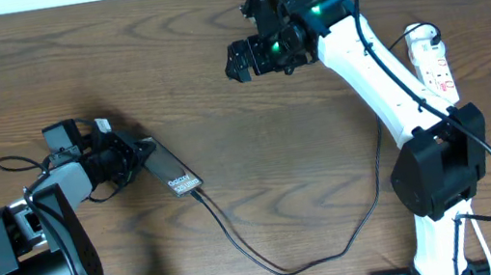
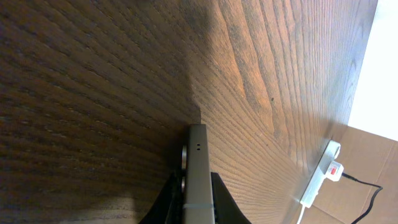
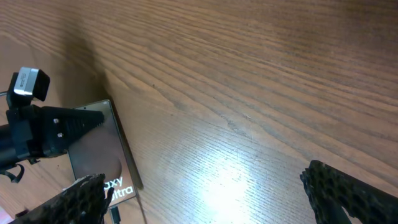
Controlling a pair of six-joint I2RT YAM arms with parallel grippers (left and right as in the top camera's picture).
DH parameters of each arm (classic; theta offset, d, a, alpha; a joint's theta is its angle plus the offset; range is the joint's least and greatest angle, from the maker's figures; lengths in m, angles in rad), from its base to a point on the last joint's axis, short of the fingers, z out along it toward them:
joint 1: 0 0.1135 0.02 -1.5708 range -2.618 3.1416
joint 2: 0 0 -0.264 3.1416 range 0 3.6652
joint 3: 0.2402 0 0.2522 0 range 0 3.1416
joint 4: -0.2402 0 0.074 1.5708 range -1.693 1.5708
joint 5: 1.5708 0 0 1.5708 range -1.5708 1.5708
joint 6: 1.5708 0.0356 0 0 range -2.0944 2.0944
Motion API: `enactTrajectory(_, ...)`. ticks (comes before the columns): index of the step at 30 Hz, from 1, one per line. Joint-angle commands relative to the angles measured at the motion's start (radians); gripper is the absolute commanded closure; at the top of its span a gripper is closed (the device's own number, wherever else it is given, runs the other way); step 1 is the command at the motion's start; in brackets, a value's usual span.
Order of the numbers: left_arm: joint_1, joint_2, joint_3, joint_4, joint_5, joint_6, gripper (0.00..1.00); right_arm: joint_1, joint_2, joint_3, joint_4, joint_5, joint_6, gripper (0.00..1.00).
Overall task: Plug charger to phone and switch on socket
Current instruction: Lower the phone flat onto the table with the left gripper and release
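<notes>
The dark bronze phone (image 1: 175,176) lies angled at the table's left, with white lettering at its lower end. My left gripper (image 1: 144,159) is shut on its upper end. In the left wrist view the phone (image 2: 198,163) shows edge-on between the two black fingers (image 2: 163,200). The thin black charger (image 1: 274,266) loops across the front of the table, and its plug tip (image 1: 198,192) meets the phone's lower end. My right gripper (image 1: 242,60) hangs open over the bare wood at the back centre, holding nothing. The white socket (image 1: 431,55) lies at the far right behind the right arm.
The right wrist view shows the phone (image 3: 98,155) at lower left with the left gripper's fingers (image 3: 59,123) on it. The socket (image 2: 324,173) shows near the table's far edge in the left wrist view. The robot bases stand at the front edge.
</notes>
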Motion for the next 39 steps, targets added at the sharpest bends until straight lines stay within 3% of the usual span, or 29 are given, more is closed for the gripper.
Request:
enactTrajectory(1, -0.002, 0.009, 0.012, -0.005, 0.005, 0.014, 0.93, 0.008, -0.001, 0.023, -0.005, 0.009, -0.017, 0.01)
enactTrajectory(10, -0.002, 0.009, 0.012, -0.053, 0.006, 0.014, 0.91, 0.011, -0.001, 0.023, -0.006, 0.008, -0.017, 0.01)
enactTrajectory(17, -0.002, 0.009, 0.012, -0.057, 0.006, 0.014, 0.70, 0.011, -0.001, 0.023, -0.009, 0.008, -0.018, 0.01)
enactTrajectory(35, -0.002, 0.009, 0.012, -0.085, 0.006, 0.018, 0.67, 0.012, -0.001, 0.023, -0.013, 0.008, -0.018, 0.01)
enactTrajectory(39, -0.002, 0.009, 0.012, -0.099, 0.006, 0.043, 0.59, 0.012, -0.001, 0.023, -0.015, 0.008, -0.017, 0.01)
